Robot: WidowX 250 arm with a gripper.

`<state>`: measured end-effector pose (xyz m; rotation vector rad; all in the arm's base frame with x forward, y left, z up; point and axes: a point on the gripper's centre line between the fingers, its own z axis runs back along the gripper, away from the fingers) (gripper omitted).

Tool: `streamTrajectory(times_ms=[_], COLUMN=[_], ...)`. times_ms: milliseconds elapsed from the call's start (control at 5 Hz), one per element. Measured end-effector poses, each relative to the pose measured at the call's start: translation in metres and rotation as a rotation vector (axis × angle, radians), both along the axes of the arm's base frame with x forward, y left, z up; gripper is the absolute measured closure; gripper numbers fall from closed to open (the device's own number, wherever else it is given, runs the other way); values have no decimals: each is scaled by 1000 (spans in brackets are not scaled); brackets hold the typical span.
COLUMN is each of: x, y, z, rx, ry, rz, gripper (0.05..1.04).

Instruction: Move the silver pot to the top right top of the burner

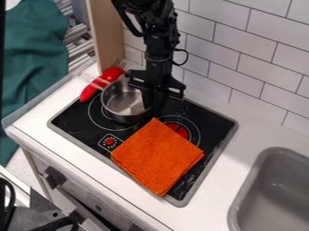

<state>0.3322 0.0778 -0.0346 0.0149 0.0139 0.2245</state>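
"Where's the silver pot (125, 104)?"

"On the upper left part of the stove (75, 121), as we see it, with the gripper (155, 100) at its right rim."

"Is the gripper open, or holding it?"

"I can't tell how far open it is, or whether it grips the pot."

"And the orange cloth (158, 155)?"

"Spread over the stove's lower right part."

cloth (158, 155) part-blkg burner (177, 129), free ctr (247, 143) nr sink (241, 203)

The cloth (158, 158) hides part of the burner (179, 129); the gripper (152, 98) covers some pot (125, 104) rim; the picture's edge cuts the sink (265, 194).
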Motion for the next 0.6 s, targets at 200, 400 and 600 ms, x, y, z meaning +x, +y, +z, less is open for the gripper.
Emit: streamTrajectory(times_ms=[200,400,600], x=[0,-2,-8], y=[-1,-3,-12], z=[-1,0,17], rx=[-5,-6,20], ry=[-1,-14,-63], rz=[4,21,118], gripper=[1012,1017,1020])
